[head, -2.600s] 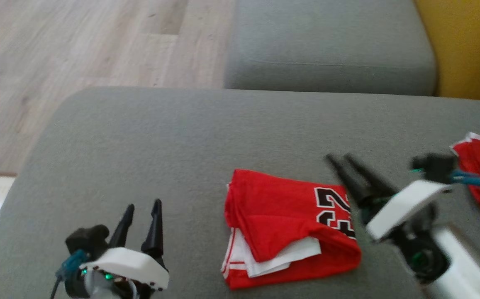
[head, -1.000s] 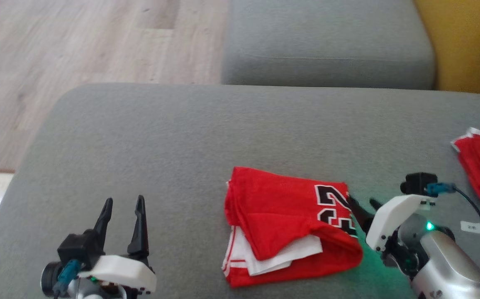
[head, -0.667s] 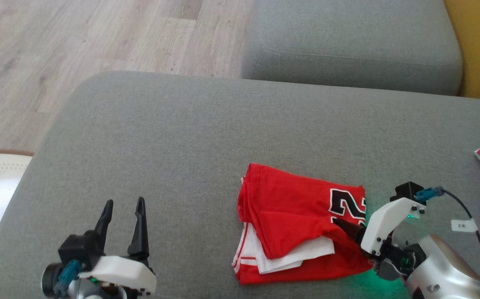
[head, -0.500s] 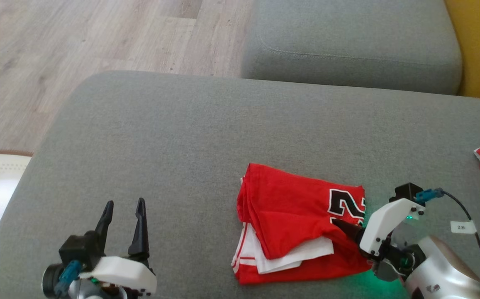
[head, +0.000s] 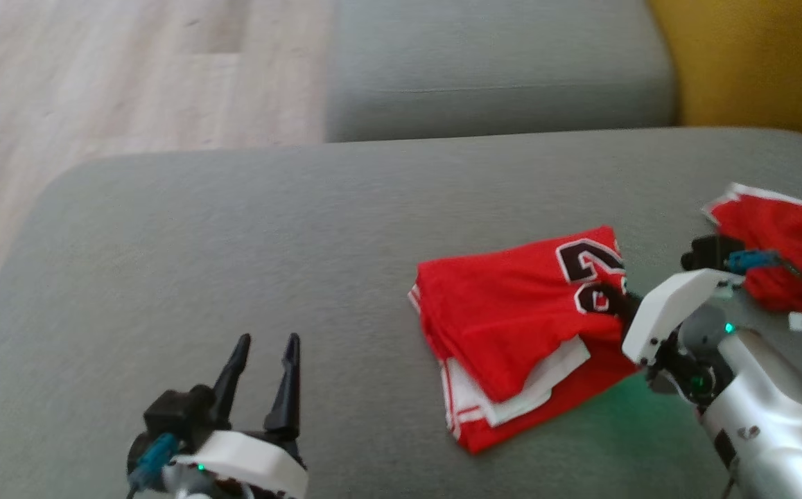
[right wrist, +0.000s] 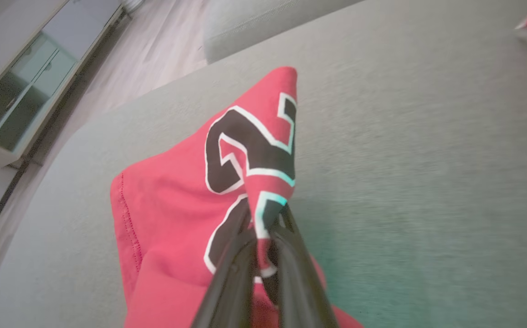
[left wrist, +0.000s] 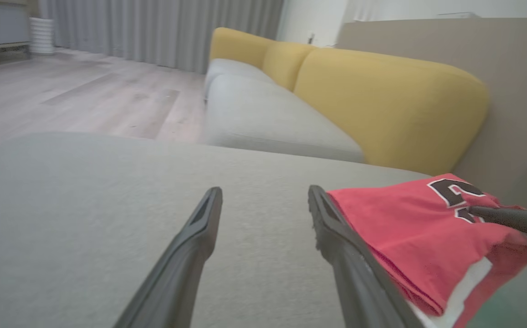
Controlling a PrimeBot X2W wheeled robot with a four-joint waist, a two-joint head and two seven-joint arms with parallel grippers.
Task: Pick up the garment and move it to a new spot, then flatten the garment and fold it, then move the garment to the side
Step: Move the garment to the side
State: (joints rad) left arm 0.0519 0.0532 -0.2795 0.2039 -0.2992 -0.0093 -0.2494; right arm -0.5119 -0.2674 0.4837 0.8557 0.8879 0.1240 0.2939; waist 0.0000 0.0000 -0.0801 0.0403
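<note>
On your left, the left gripper (head: 267,341) hangs over the grey cushion (head: 234,229), jaws spread. Centre-right lies the folded red garment (head: 504,312) — its numbered corner pinched by the right gripper (right wrist: 265,215), jaws pressed together on it. Your right wrist view shows that pinch; the head view hides the tips. Far right, another red cloth (head: 782,229), cut off.

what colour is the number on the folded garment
Black with a white outline, the number sits on the red garment; clearest in the right wrist view.
</note>
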